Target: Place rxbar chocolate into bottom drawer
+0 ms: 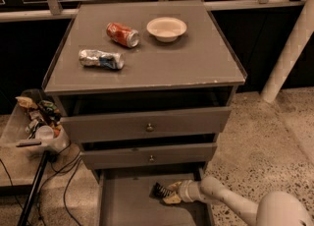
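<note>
The bottom drawer [127, 205] stands pulled open below the two upper grey drawers. My gripper [167, 193] reaches into it from the right, low over the drawer floor near its back. Its pale fingers are closed on the rxbar chocolate [157, 190], a small black wrapper that sticks out to the left of the fingertips. The bar sits just above or on the drawer floor; I cannot tell which.
On the cabinet top [196, 68] lie a red soda can [122, 34], a crushed silver-blue can [101, 59] and a white bowl [167, 28]. A bin of clutter [37, 122] on a stand with cables is at the left. A white post [289, 53] rises at the right.
</note>
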